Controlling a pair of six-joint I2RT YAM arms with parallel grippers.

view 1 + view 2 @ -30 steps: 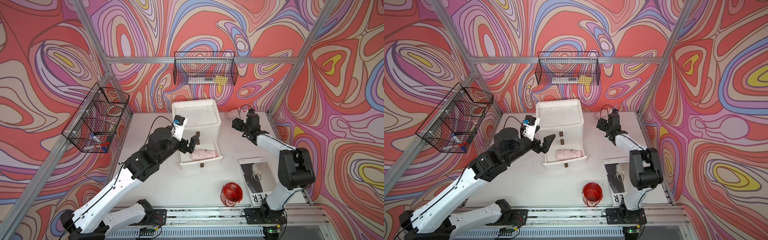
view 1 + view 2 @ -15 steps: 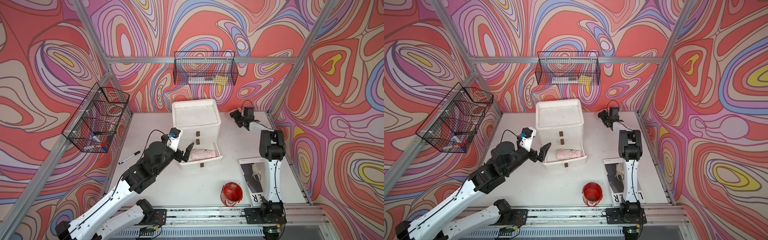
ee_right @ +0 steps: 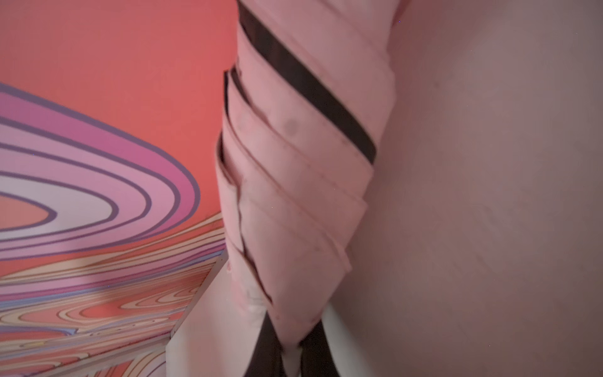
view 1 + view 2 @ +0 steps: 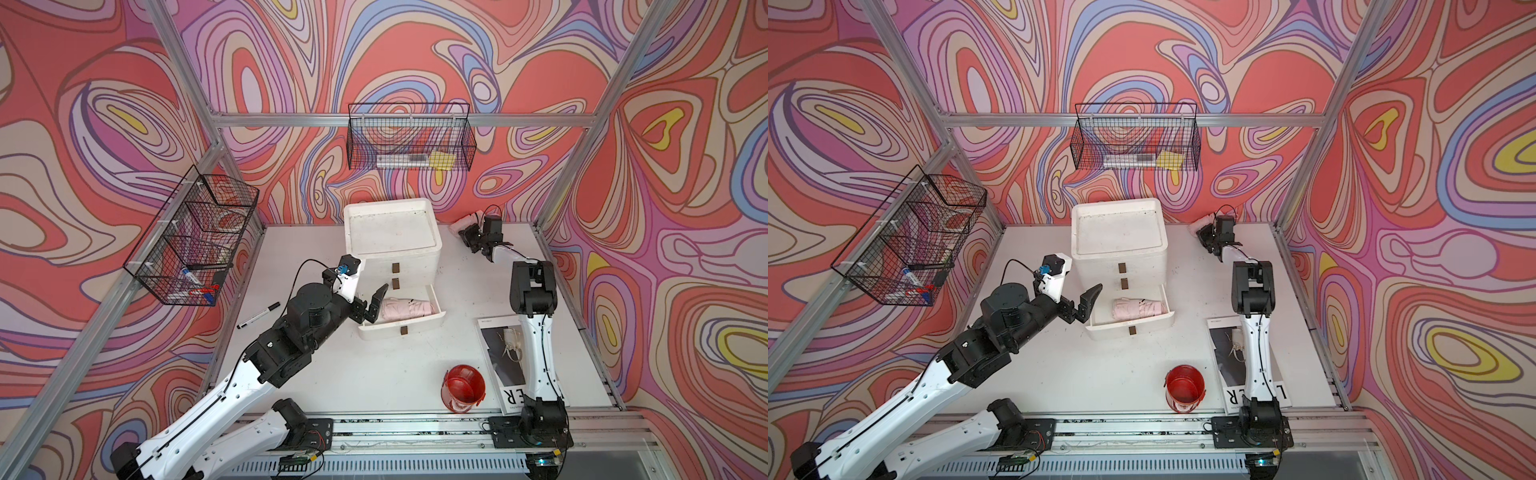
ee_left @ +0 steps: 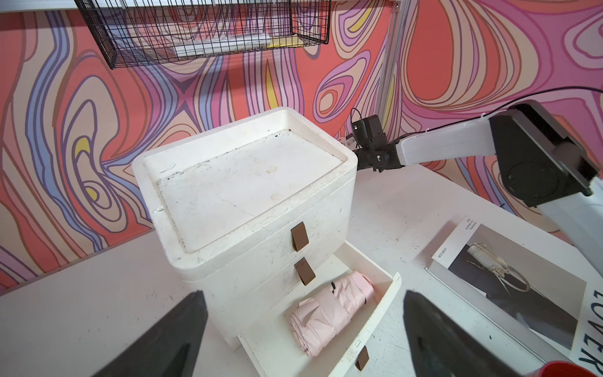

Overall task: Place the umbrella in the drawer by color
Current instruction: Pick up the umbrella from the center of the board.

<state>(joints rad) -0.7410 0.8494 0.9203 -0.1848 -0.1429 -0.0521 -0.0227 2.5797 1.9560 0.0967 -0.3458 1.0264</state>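
Left of centre in both top views, the left end effector (image 5: 303, 295) hangs spread wide and empty beside the open bottom drawer (image 4: 382, 330) of the white drawer unit (image 4: 390, 232). A folded pink umbrella (image 4: 409, 309) already lies inside, so that part looks done. Toward the upper right, by the back wall, the right end effector (image 3: 292, 346) is pinched on the end of a second pink umbrella (image 4: 463, 222). It has yet to be lifted off the table (image 4: 374, 374) and carried over, likely to the same drawer, which then needs shutting.
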